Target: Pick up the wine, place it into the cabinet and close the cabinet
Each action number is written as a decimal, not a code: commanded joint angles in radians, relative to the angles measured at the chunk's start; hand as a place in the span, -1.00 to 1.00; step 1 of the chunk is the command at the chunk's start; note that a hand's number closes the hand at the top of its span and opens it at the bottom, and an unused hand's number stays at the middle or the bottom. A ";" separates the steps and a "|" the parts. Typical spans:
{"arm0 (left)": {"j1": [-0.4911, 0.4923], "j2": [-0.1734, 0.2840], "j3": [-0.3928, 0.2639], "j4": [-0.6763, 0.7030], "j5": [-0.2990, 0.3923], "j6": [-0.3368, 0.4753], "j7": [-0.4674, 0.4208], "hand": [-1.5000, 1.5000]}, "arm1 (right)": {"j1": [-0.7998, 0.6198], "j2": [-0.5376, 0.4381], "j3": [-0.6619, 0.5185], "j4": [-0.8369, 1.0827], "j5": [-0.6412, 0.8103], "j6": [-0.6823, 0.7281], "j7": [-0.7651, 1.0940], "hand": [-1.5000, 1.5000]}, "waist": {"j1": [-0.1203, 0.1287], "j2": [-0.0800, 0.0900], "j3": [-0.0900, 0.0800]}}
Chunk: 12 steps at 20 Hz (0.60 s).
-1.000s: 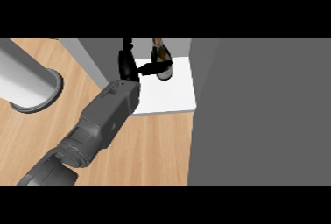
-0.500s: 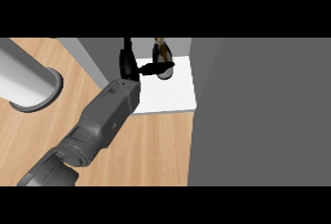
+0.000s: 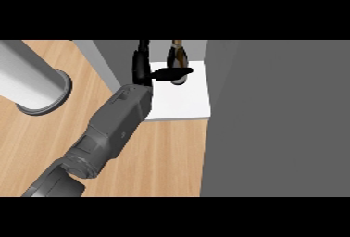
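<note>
The wine bottle (image 3: 178, 58), dark with a brown neck, stands on the white cabinet shelf (image 3: 181, 104) near its back. My left hand (image 3: 141, 65) reaches into the cabinet on a grey forearm that comes from the lower left. Its fingers (image 3: 142, 53) are straight and lie left of the bottle. The thumb (image 3: 171, 73) sticks out to the right across the bottle's base, touching or nearly touching it. The hand is open and not curled round the bottle. My right hand does not show.
A broad grey cabinet panel (image 3: 273, 120) fills the right side, beside the shelf. The cabinet's grey left wall (image 3: 103, 60) stands close to my forearm. A thick pale cylinder (image 3: 24, 76) on a round base sits at the left on the wooden counter (image 3: 167, 157).
My left hand has stayed about where it was by the bottle. The bottle has stayed where it stands.
</note>
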 commanded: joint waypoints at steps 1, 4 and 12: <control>0.096 -0.020 0.024 -0.077 0.011 -0.044 -0.105 -1.00 | 0.099 -0.021 -0.049 -0.167 -0.113 0.010 0.022 -1.00 | 0.022 -0.014 0.002; 0.088 0.022 0.015 -0.113 -0.007 -0.095 -0.065 -1.00 | 0.059 -0.019 -0.015 -0.207 -0.085 -0.018 0.089 -1.00 | 0.028 -0.013 0.001; 0.173 -0.015 -0.036 -0.372 -0.033 -0.027 0.033 -1.00 | 0.076 -0.019 -0.043 -0.186 -0.087 -0.023 0.063 -1.00 | 0.064 -0.029 0.002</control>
